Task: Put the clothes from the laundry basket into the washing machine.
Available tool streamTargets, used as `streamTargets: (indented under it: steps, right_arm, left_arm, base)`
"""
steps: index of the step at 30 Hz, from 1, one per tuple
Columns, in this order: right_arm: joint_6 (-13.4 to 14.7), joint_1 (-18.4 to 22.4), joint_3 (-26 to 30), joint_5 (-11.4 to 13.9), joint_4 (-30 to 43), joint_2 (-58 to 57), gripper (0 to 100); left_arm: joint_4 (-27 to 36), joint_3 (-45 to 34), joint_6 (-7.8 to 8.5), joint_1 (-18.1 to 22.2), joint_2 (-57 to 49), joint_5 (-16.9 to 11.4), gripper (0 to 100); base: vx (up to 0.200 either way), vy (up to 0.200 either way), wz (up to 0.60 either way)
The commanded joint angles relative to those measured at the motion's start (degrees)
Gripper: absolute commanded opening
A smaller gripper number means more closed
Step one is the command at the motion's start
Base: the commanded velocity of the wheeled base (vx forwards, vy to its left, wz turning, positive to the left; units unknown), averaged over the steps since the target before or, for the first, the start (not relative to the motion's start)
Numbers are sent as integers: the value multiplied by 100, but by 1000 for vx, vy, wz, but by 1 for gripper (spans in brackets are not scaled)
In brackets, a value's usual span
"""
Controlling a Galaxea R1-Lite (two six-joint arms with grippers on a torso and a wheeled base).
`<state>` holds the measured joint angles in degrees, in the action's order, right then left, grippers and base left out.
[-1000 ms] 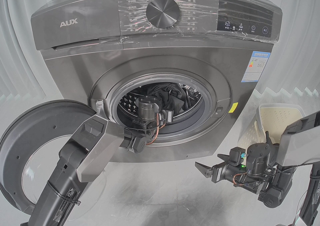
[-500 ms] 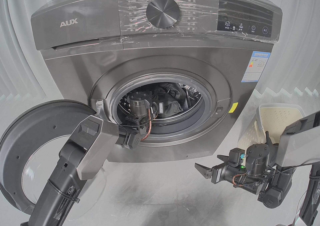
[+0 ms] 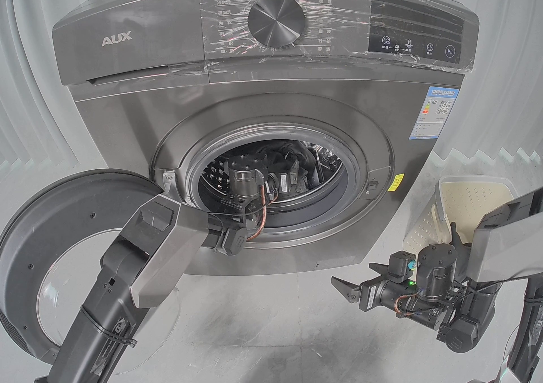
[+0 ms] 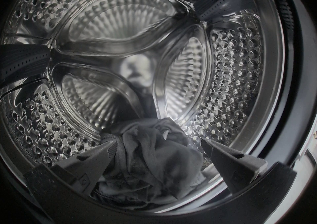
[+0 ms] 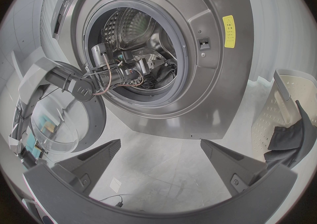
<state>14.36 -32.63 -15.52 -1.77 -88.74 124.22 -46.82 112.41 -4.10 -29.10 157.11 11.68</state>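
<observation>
- Washer [image 3: 141,113] stands with its door [image 3: 62,214] swung wide open to the left.
- Left gripper [image 4: 158,141] is inside the drum [image 4: 231,69], jaws spread wide and gripping nothing.
- A dark cloth [image 4: 155,165] lies crumpled on the drum's floor, just beyond the spread fingers.
- Right gripper [image 5: 159,141] hangs low over the floor, in front of the washer, jaws apart and empty.
- Basket [image 3: 481,197] stands right of the washer; dark clothes [image 5: 287,138] lie in it.

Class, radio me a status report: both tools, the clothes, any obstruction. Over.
Left tool open inside drum, above dark garment. Right tool open, low beside laundry basket; dark clothes inside it. Door swung wide, clear.
</observation>
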Motion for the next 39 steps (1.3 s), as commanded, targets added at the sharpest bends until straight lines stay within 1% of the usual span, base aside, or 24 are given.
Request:
streamTargets:
  steps: [1, 2, 3, 4, 5, 7, 10, 11, 14, 16, 20, 23, 25, 26, 28, 30, 31, 32, 33, 35, 36, 37, 38, 39]
  right_arm:
    - [23, 55, 5, 1, -3, -3, 100]
    - [23, 55, 5, 1, -3, -3, 100]
    - [76, 55, 14, 1, -3, 6, 100]
    - [76, 55, 5, 1, -3, 6, 100]
    - [76, 55, 14, 1, -3, -3, 100]
    - [76, 47, 14, 1, -3, -21, 100]
    - [76, 55, 40, 1, -3, -38, 100]
    - [76, 64, 49, 1, -3, -38, 100]
    - [128, 73, 75, 1, -3, -47, 100]
    - [146, 73, 75, 1, -3, -65, 100]
    - [146, 73, 93, 1, -3, -135, 100]
    - [137, 47, 190, 1, -3, -328, 100]
    - [128, 29, 242, -8, -3, -513, 100]
    - [120, 29, 251, -8, -3, -557, 100]
    - [58, 11, 392, -96, 23, -1014, 100]
    - [23, -24, 497, -307, 32, -1418, 100]
    - [5, -41, 541, -377, 41, -1585, 100]
    - [-21, -68, 567, -403, 41, -1708, 100]
    - [-47, -76, 585, -412, 41, -1761, 100]
    - [-188, -85, 743, -465, 32, -2025, 100]
    - [-197, -85, 761, -465, 32, -2034, 100]
    - [-276, -76, 910, -579, 32, -2192, 100]
    - [-276, -76, 928, -588, 32, -2209, 100]
    - [-329, -68, 989, -649, 41, -2350, 100]
  left_arm:
    - [-125, -1309, -3, -333, -902, 1, 100]
    - [-125, -1309, -3, -333, -902, 1, 100]
    - [-204, -1881, -3, -474, -1209, 1, 100]
    - [-213, -1916, -3, -483, -1227, 1, 100]
    - [-319, -2329, -3, -553, -1429, 1, 100]
    - [-477, -2786, -3, -641, -1622, 1, 100]
    - [-820, -3594, 49, -746, -1851, 1, 100]
    - [-907, -3770, 58, -773, -1904, -16, 100]
    - [-1373, -4649, 58, -966, -2176, -60, 100]
    - [-1628, -5080, 58, -1072, -2343, -60, 100]
    - [-1945, -5634, 32, -1247, -2712, -60, 100]
    - [-2173, -6258, -39, -1485, -3275, -60, 100]
    - [-2287, -6706, -65, -1573, -3644, -60, 100]
    - [-2314, -6776, -65, -1581, -3705, -60, 100]
    - [-2577, -7321, -258, -1766, -4154, -52, 100]
    - [-2727, -7822, -601, -1854, -4602, -25, 100]
    - [-2727, -8068, -715, -1871, -4866, -16, 100]
    - [-2727, -8305, -751, -1871, -5085, -16, 100]
    - [-2727, -8428, -742, -1871, -5200, -16, 100]
    - [-2788, -9044, -645, -1819, -5780, 36, 100]
    - [-2788, -9070, -636, -1819, -5815, 36, 100]
    - [-2718, -9369, -548, -1827, -6263, 45, 100]
    - [-2718, -9395, -548, -1827, -6298, 45, 100]
    - [-2674, -9589, -548, -1863, -6571, 45, 100]
  base:
    - [0, 0, 0]
    - [0, 0, 0]
    - [0, 0, 0]
    - [0, 0, 0]
    - [0, 0, 0]
    - [0, 0, 0]
    - [0, 0, 0]
    - [0, 0, 0]
    - [0, 0, 0]
    - [0, 0, 0]
    - [0, 0, 0]
    - [0, 0, 0]
    - [0, 0, 0]
    - [0, 0, 0]
    - [0, 0, 0]
    - [0, 0, 0]
    - [0, 0, 0]
    - [0, 0, 0]
    - [0, 0, 0]
    - [0, 0, 0]
    - [0, 0, 0]
    - [0, 0, 0]
    - [0, 0, 0]
    - [0, 0, 0]
